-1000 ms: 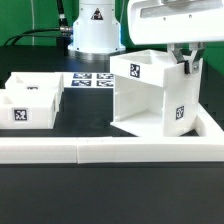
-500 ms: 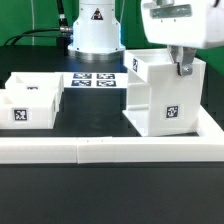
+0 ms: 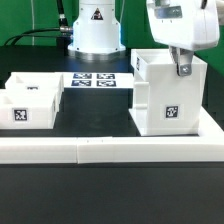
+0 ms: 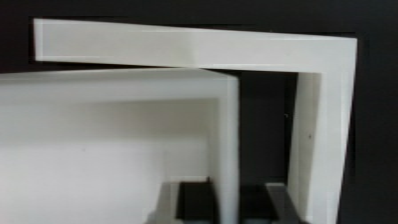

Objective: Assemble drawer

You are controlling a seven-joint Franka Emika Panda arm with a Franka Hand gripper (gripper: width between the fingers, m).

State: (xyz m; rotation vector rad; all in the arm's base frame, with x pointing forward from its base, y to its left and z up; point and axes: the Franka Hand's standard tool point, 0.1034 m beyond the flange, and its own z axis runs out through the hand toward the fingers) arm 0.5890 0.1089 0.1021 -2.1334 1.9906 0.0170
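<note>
Where the white border bars (image 3: 110,150) meet in a corner at the exterior view's right, the drawer housing (image 3: 160,100) stands upright on the black table (image 3: 95,118). It sits just behind the front bar, with its tagged face toward the camera. The gripper (image 3: 182,69) comes down from above onto the housing's top edge, on the side toward the exterior view's right. In the wrist view a thin white wall of the housing runs straight between the two dark fingers (image 4: 270,205), which press in on it from either side in a firm grasp. Both trays (image 3: 30,100) lie at the exterior view's left, well apart from the housing. The marker board (image 3: 95,80) lies farther back between them.
</note>
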